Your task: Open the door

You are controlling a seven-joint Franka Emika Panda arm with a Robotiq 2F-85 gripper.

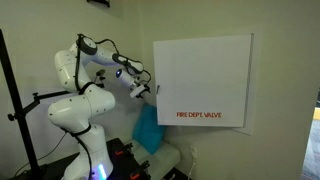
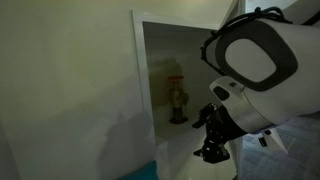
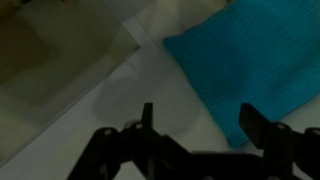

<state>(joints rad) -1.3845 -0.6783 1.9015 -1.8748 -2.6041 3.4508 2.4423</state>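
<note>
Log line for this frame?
door: ajar | gripper: open, empty, at its edge | valve: visible inside | blue cloth: below gripper

White rounded arm (image 1: 82, 106) with black pincer (image 3: 196, 116)

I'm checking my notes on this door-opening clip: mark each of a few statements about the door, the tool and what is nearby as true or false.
1. The door carries red lettering that reads FIRE DEPT VALVE. True.
2. The robot arm is white. True.
3. The tool is at the door's edge farthest from the robot arm. False: it is at the edge nearest the arm.
4. No view shows the cabinet's inside. False: an exterior view shows a valve inside.
5. In the wrist view the tool's fingers stand apart with nothing between them. True.
6. The cloth-like item in the wrist view is red. False: it is teal blue.
</note>
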